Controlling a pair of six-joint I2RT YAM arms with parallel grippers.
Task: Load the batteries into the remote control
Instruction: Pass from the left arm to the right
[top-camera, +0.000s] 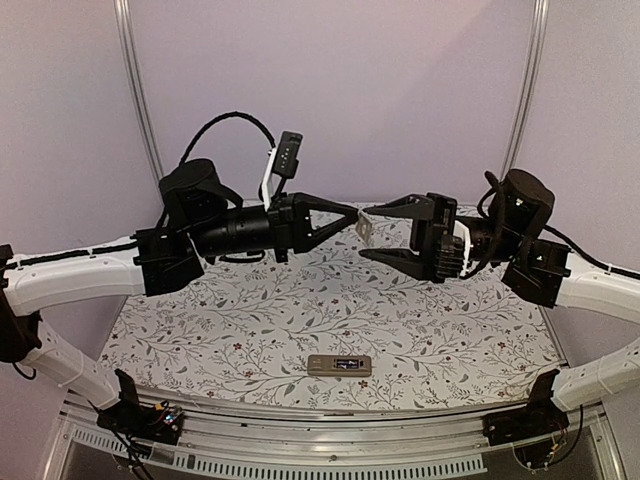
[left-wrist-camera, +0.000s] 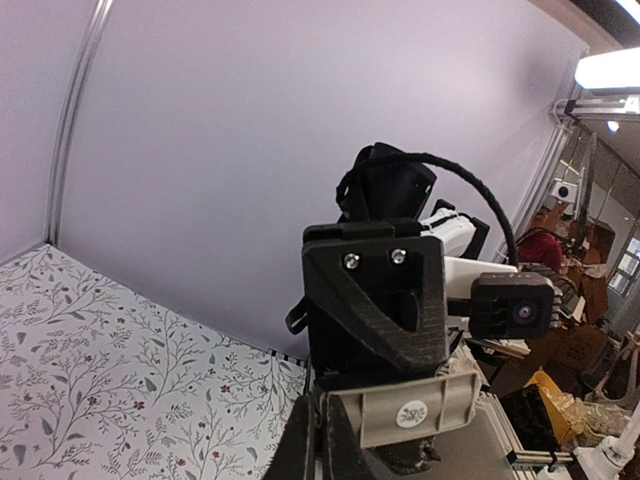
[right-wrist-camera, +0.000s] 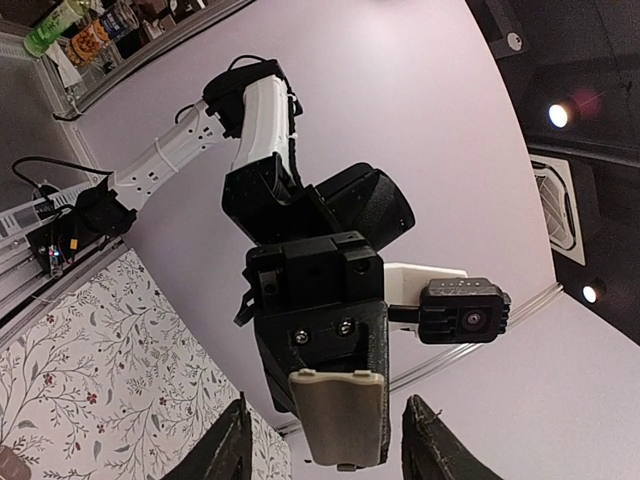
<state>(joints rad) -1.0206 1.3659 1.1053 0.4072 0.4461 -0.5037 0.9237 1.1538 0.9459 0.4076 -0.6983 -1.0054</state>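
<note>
Mid-frame, a cover (right-wrist-camera: 340, 418) is pinched by the left gripper (top-camera: 355, 216), with the right gripper (top-camera: 364, 233) spread around it. A handover is judged underway; closing squarely on it is required.

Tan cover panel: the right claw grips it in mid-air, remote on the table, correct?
No: the left claw grips the tan cover panel; the right claw stands open around it, per the right wrist view. The remote is on the table.
</note>
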